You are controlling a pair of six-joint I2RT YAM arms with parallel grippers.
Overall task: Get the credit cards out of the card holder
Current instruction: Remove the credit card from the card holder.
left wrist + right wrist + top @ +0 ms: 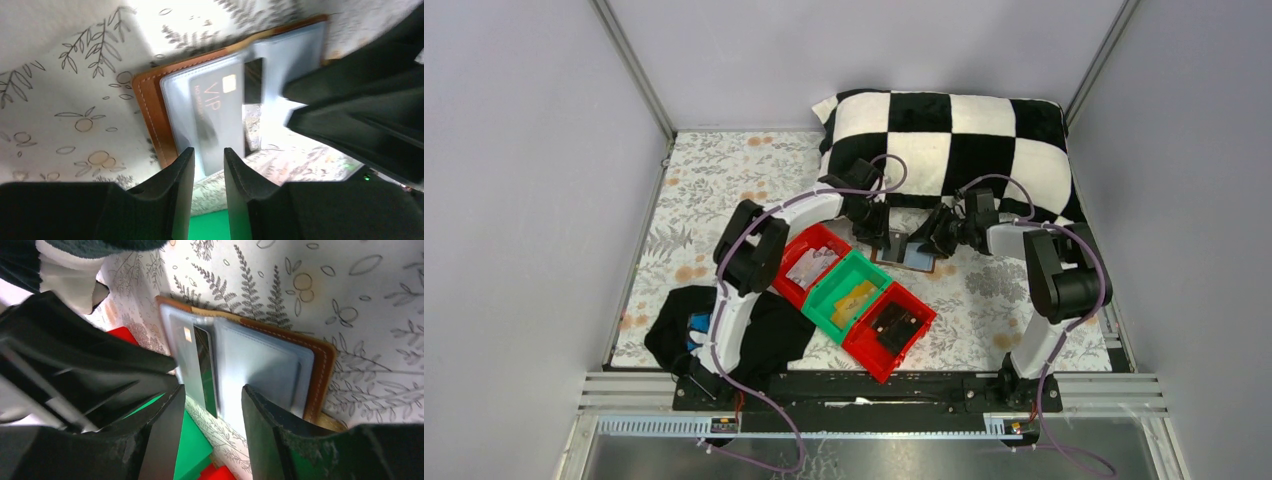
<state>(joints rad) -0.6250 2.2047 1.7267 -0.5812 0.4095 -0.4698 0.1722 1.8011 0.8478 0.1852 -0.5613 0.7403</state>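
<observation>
The card holder (907, 253) lies open on the floral cloth, reddish-brown rim (150, 107) round grey-blue panels (260, 367). A pale grey credit card (215, 112) marked VIP, with a chip and dark stripe, lies on its left panel and lies within the holder's edges; it also shows in the right wrist view (192, 360). My left gripper (209, 152) hangs just over that card's near end, jaws a narrow gap apart with nothing between them. My right gripper (214, 389) is open over the holder's middle and right panel. Both grippers (876, 232) (936, 238) flank the holder.
Three bins stand in a diagonal row just in front of the holder: a red one (796, 286) with pale flat pieces, a green one (832, 306) with a yellow-tan piece, a red one (876, 364) with a black boxy object. A checkered pillow (954, 140) lies behind. A black cloth (774, 335) lies front left.
</observation>
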